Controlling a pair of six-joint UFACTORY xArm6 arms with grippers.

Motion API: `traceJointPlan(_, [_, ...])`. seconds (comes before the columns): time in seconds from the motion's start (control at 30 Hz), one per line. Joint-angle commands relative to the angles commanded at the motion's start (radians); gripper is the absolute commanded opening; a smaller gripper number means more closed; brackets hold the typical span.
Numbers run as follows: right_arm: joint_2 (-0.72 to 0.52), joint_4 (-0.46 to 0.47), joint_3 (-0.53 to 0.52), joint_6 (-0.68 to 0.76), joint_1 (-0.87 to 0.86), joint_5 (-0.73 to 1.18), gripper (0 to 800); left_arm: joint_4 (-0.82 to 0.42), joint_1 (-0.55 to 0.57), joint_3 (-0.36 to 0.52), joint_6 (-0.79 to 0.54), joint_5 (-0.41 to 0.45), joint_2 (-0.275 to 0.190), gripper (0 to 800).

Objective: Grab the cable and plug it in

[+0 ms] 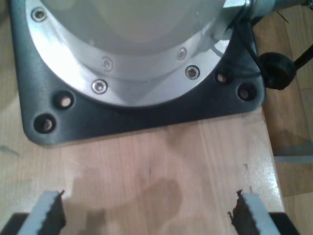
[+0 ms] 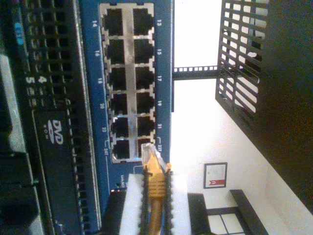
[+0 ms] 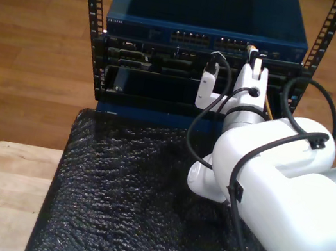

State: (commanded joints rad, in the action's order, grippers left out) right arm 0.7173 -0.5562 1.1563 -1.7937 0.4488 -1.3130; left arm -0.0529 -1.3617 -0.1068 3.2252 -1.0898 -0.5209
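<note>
The yellow cable [image 2: 156, 188] is pinched between the white fingers [image 2: 132, 205] of my second gripper [image 2: 155, 178], which is shut on it just behind the plug. Its clear plug [image 2: 148, 153] points at the blue switch [image 2: 90, 98] and sits just in front of the end ports of the port block [image 2: 128, 83], near the number 23; whether it touches is unclear. In the exterior view, my second gripper [image 3: 254, 57] reaches up to the switch's [image 3: 207, 15] port row with the cable's tip [image 3: 252, 49] at the ports. My first gripper [image 1: 146, 215] hangs open over bare wooden table [image 1: 161, 166].
Under the switch, a black server with a DVD drive [image 2: 55, 139] sits in the black rack [image 3: 89, 1]. A black bubble-wrap mat [image 3: 127, 209] covers the table in front. An arm's dark base plate [image 1: 146, 115] and a black knob [image 1: 276, 71] lie ahead of my first gripper.
</note>
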Motion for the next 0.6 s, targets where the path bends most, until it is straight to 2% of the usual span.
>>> traceJointPlan(0.6, [0.026,0.002,0.035,0.0,-0.005,0.005,0,0.0,0.0,0.0,0.0,0.0,0.0,800])
